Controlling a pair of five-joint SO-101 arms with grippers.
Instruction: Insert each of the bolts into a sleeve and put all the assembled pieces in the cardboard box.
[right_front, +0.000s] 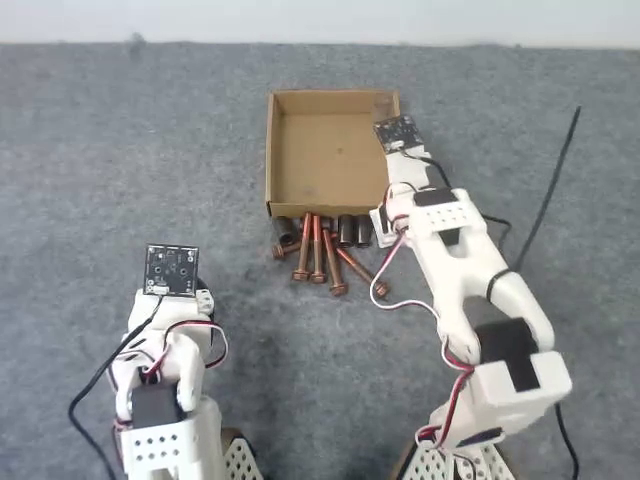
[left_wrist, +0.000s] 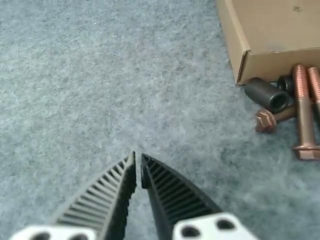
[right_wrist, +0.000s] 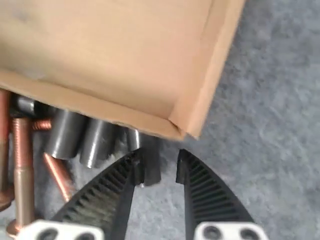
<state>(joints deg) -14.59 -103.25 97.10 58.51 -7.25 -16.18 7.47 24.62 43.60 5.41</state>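
The cardboard box lies open on the grey carpet, nothing inside it. Several copper bolts and dark sleeves lie piled against its near wall. My right gripper is open at the box's near right corner, with one dark sleeve lying between its fingers, against one finger. More sleeves and bolts lie beside it. My left gripper is shut on nothing, low over bare carpet, well short of the pile; a sleeve and bolts show ahead of it.
The right arm stretches along the box's right side, its cables trailing close to the bolts. The left arm sits at the lower left. Open carpet lies left of the box.
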